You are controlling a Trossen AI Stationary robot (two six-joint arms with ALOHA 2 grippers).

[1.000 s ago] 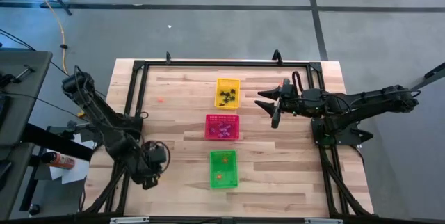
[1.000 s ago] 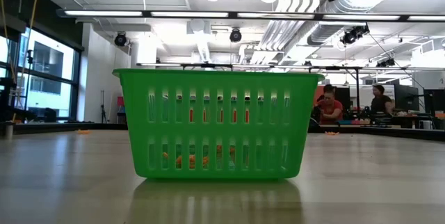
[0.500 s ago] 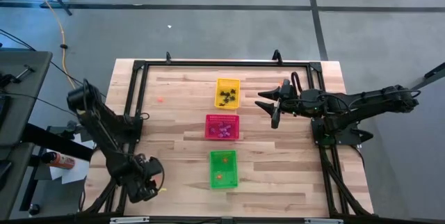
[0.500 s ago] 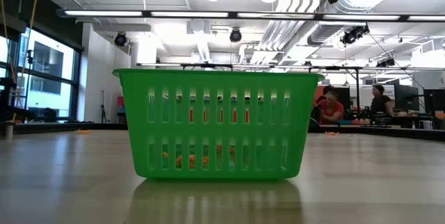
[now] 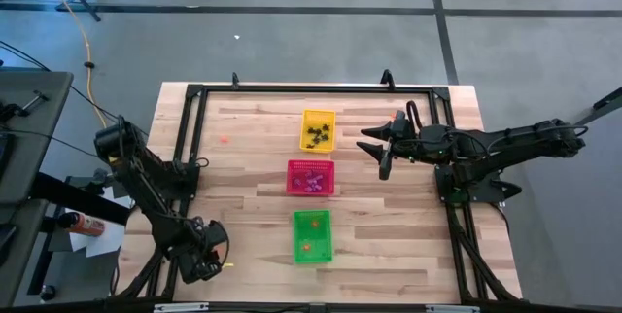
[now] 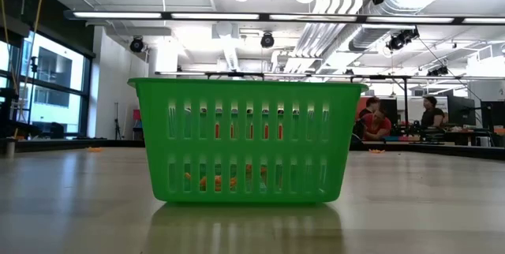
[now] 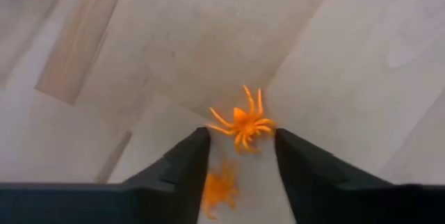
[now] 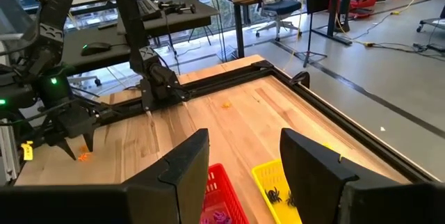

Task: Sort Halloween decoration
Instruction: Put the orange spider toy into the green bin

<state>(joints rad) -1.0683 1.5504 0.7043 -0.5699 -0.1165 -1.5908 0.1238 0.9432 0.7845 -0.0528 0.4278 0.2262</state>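
Three small baskets are lined up down the middle of the wooden desk (image 5: 253, 172). The yellow basket (image 5: 318, 117) is placed farthest back, the red basket (image 5: 310, 165) in the middle, and the green basket (image 5: 311, 252) nearest the front. Three people (image 6: 377, 120) are seen far off in the room behind.

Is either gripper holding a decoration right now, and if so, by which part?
Neither. The left gripper is open above two orange spiders; the right gripper is open and empty.
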